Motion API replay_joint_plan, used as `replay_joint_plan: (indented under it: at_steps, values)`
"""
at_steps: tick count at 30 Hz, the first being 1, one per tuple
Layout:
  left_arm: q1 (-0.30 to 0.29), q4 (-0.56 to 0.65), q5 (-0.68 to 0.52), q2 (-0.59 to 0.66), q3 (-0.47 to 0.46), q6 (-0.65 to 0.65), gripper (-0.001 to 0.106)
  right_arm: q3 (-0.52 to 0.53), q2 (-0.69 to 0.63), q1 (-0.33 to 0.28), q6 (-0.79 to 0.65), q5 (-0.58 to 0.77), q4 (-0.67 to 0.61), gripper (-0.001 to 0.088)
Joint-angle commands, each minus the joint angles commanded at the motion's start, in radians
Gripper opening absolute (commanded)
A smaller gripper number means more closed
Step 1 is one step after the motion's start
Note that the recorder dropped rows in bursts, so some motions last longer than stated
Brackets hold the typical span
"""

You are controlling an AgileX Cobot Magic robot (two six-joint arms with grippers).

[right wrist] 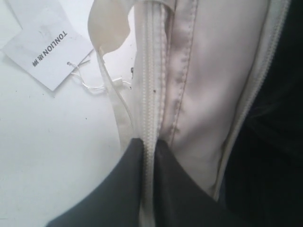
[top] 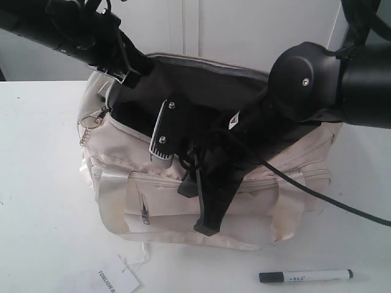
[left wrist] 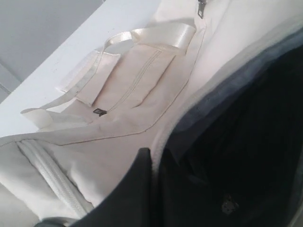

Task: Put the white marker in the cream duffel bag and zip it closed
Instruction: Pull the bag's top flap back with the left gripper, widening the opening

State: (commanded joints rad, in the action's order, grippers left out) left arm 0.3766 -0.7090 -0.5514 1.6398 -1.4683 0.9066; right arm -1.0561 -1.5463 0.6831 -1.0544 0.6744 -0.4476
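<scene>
Opening step: right gripper point(right wrist: 149, 144) pinched the zipper seam point(right wrist: 149, 85) of the cream duffel bag point(top: 165, 204); left gripper point(top: 125, 76) state untellable; white marker point(top: 305, 276) needed picking up next.

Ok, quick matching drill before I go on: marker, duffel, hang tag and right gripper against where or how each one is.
Things: 1 white marker; 2 cream duffel bag; 3 paper hang tag; 4 right gripper.
States: A top open, black lining showing; B closed on a zipper seam of the bag; C on a string, flat on the table; D capped, on the table outside the bag.
Pairs: 1-D, 2-A, 3-C, 4-B.
</scene>
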Motion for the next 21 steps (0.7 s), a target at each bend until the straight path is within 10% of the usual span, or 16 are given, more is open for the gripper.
replay_joint_plan:
  at_steps: [21]
  values:
    - [-0.016,-0.127,-0.041,0.210,-0.268,0.187,0.000,0.000,0.000,0.000,-0.030,0.002,0.019,0.0000]
